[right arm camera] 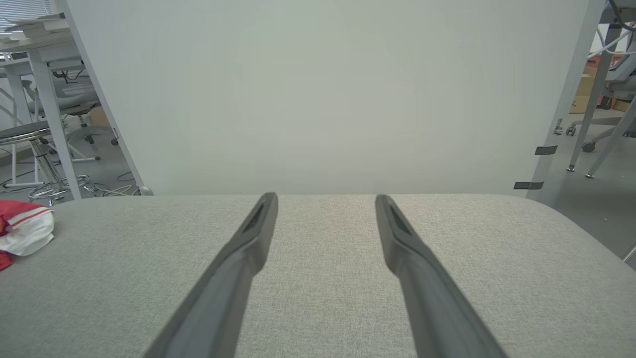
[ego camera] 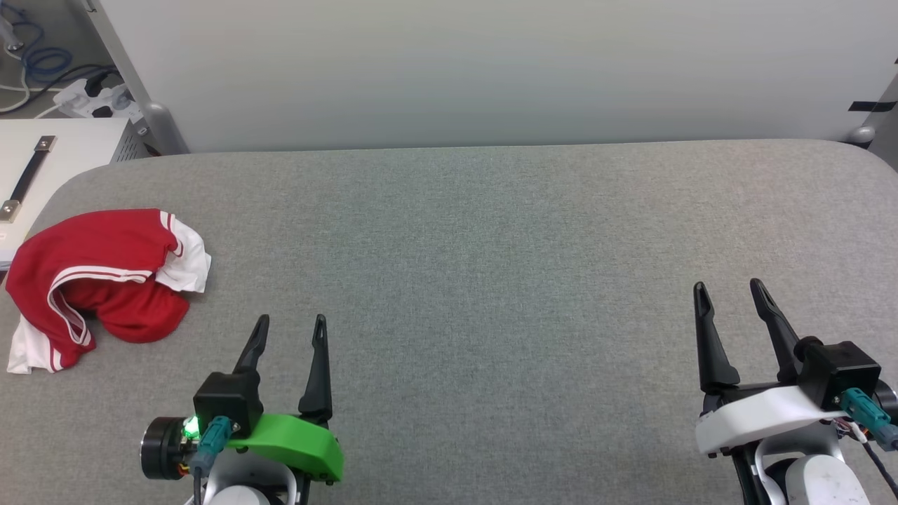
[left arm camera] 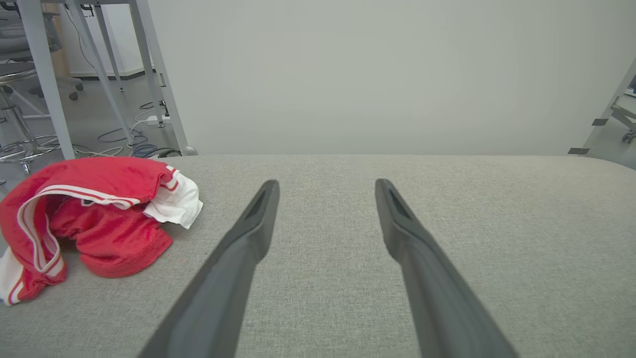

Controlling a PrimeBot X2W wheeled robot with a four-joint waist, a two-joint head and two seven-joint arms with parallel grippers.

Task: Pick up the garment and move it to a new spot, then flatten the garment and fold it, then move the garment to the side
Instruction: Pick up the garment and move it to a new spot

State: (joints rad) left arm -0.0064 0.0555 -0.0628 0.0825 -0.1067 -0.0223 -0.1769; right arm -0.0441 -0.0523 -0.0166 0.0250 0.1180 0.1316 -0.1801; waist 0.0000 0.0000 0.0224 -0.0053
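As they hang over the near side of the grey fabric-covered bench (ego camera: 491,280), the left end effector (ego camera: 292,321) and right end effector (ego camera: 728,286) are both released and empty. Beyond and left of the left one, apart from it, the crumpled red soft-fabric T-shirt with white short sleeves (ego camera: 105,273) lies at the bench's left edge. Bunching hides its chest; the heap runs near-left to far-right.

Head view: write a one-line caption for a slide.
Crumpled red-and-white garment lies at the left edge of the grey table, untouched; left gripper and right gripper are open and empty in the foreground.
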